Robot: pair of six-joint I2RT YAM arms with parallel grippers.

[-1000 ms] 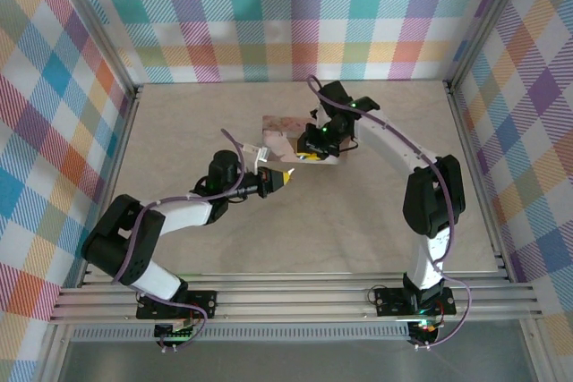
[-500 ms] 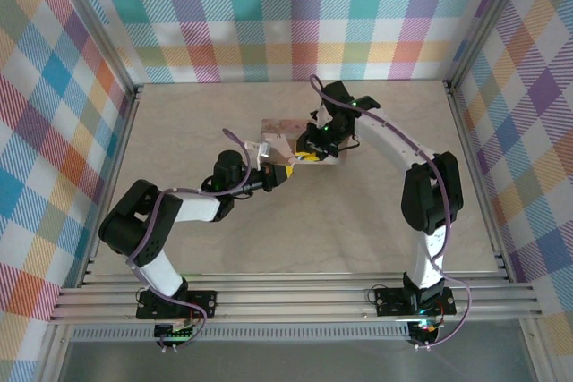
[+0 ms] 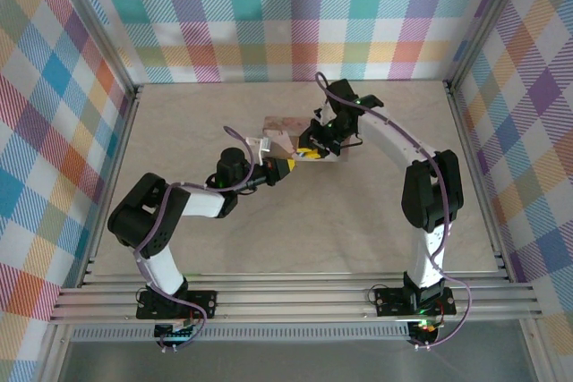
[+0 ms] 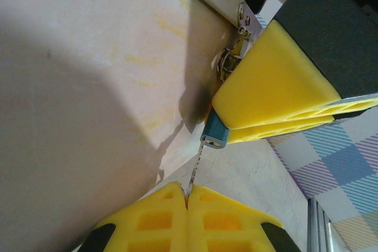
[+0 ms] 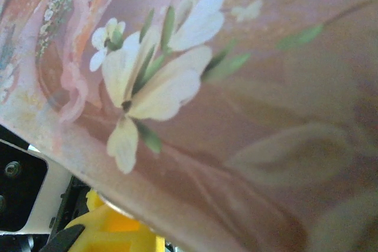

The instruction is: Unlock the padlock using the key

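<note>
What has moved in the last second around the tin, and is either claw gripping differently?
The left claw crept away from the bases toward the pink tin, its elbow swinging in after it. It is shut on the key, whose tip meets the blue padlock. The right claw stayed at the tin's near edge, clamped on the padlock. The tin barely shifted.

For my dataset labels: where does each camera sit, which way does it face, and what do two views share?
Top external: above, behind the bases, looking down on the table; both arms show.
Left wrist: behind the left gripper, facing the key and the padlock.
Right wrist: close against the tin; one yellow finger shows.
Shared: top external and right wrist both show the tin.
</note>
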